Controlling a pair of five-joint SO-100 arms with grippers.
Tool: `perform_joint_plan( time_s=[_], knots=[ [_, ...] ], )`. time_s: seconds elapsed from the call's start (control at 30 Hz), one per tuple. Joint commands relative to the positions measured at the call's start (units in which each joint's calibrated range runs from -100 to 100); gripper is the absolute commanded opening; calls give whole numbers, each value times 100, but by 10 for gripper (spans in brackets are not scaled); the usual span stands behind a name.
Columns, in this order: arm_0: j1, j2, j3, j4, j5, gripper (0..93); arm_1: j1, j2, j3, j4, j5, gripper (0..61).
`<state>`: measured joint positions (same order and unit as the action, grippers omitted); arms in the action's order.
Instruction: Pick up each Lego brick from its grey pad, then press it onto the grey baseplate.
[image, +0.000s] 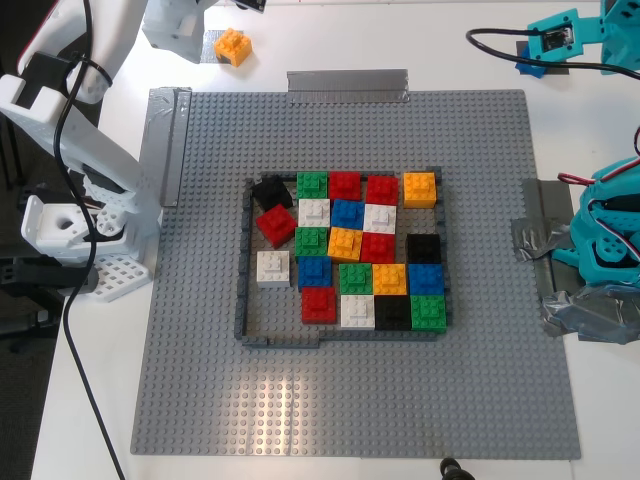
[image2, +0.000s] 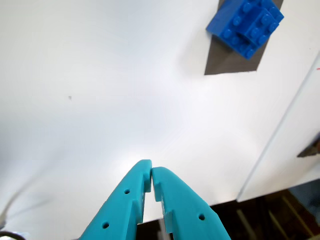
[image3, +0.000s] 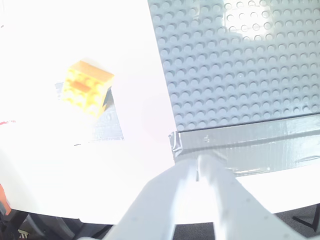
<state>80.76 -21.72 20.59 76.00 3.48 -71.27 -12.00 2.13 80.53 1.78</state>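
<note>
A white table (image: 330, 40) carries the grey baseplate (image: 350, 400), which fills most of the exterior view. The orange brick (image: 232, 46) sits on its grey pad (image3: 107, 125) on the table, just beyond the far edge of the baseplate, toward the exterior view's left. The blue brick (image2: 246, 22) rests on the other grey pad (image2: 227, 60), at the far right of the exterior view, beyond the baseplate's far right corner. My first gripper (image2: 151, 176), the teal one, hangs above bare table near the blue brick with its jaws closed together and empty. My second gripper (image3: 197, 167), the white one, hovers near the orange brick, over a tape strip (image3: 250, 140) on the baseplate's edge, jaws closed and empty. Inside a dark-grey frame (image: 243, 270) in the middle of the baseplate stand many coloured bricks (image: 345, 245).
</note>
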Motion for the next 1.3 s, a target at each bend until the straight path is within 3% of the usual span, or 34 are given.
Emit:
perform_joint_plan(
  time_s=[0.0,0.3,0.47,0.57,0.73,0.93,1.07,1.27],
  knots=[
    [9,-162,-13,-25,21,0,-15,-534,-73,-55,-20,1],
    [1,-171,-95,-25,36,0,-145,-920,-55,-820,-205,1],
    [52,-188,-95,-17,16,0,-160,-1066,-55,-1340,-537,2],
    [81,-188,-77,-17,-3,0,-167,-1006,-127,-1365,-738,2],
    [284,-188,-284,8,36,0,-174,-619,-389,-1340,-752,2],
    [277,-188,-790,8,36,0,-131,359,-1247,-844,-777,2],
    [335,-162,-1232,16,65,0,-102,1097,-2041,-445,-996,2],
    [277,-85,-1792,-8,1003,0,-145,2248,-3486,287,-1055,2]
  ],
)
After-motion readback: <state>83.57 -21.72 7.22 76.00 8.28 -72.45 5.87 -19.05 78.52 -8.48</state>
